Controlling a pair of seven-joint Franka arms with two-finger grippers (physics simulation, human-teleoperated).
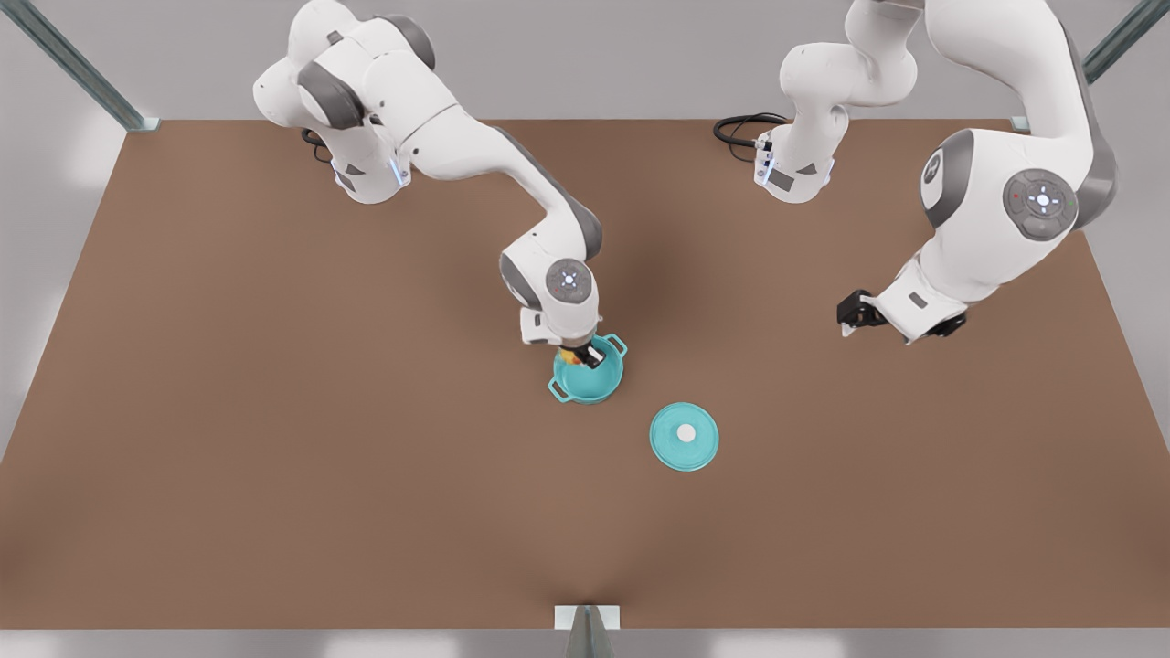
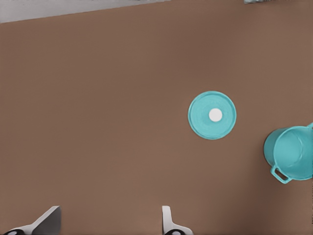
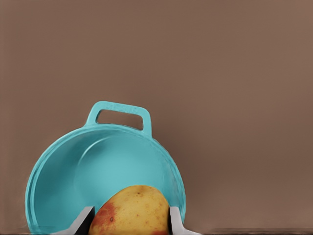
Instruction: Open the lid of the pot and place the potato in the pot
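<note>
Right gripper [image 1: 585, 355]: we see its fingers clamped on the potato [image 3: 133, 210], over the open pot [image 1: 588, 373] | left gripper [image 1: 850, 320]: fingers spread, empty, well away from the pot | lid [image 1: 684, 436]: flat on the table [image 1: 274, 439] near the pot | potato partly cut off in the right wrist view.

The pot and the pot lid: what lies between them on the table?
Nothing: between the pot and the pot lid the front view shows bare brown table.
</note>
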